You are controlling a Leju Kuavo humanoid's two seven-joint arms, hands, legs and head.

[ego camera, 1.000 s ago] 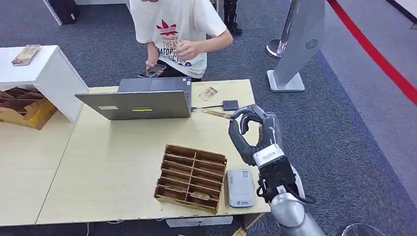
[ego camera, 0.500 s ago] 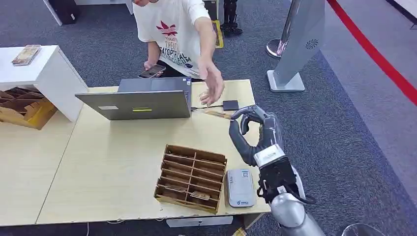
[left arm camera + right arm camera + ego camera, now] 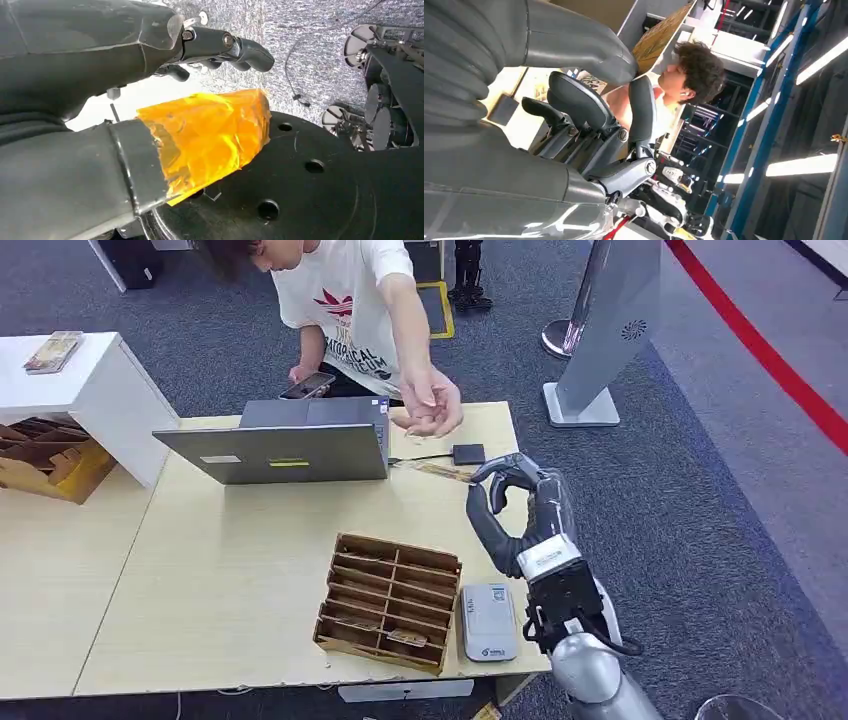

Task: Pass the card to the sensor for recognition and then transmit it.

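My right hand point(image 3: 515, 510) is raised over the table's right side and pinches a thin brown card point(image 3: 432, 470) between thumb and a finger. The card is held nearly on edge, just in front of the small black sensor point(image 3: 468, 453), which is wired to the laptop point(image 3: 285, 450). In the right wrist view the card point(image 3: 661, 36) sticks out past the right hand point(image 3: 589, 115). A person's hand point(image 3: 432, 412) reaches over the table's far edge, just behind the sensor. My left hand point(image 3: 165, 140), its thumb wrapped in orange tape, hangs low and holds nothing, with thumb and fingers apart.
A wooden divided organizer point(image 3: 390, 600) with a few cards sits near the table's front edge, a grey device point(image 3: 488, 622) beside it. The person stands behind the table point(image 3: 230, 560) holding a phone. A white cabinet point(image 3: 90, 380) stands at the left and a grey sign stand point(image 3: 610, 320) at the back right.
The person's arm has stretched out from the chest over the table's far edge, now covering the spot where a loose card lay. My right hand and its card have stayed put.
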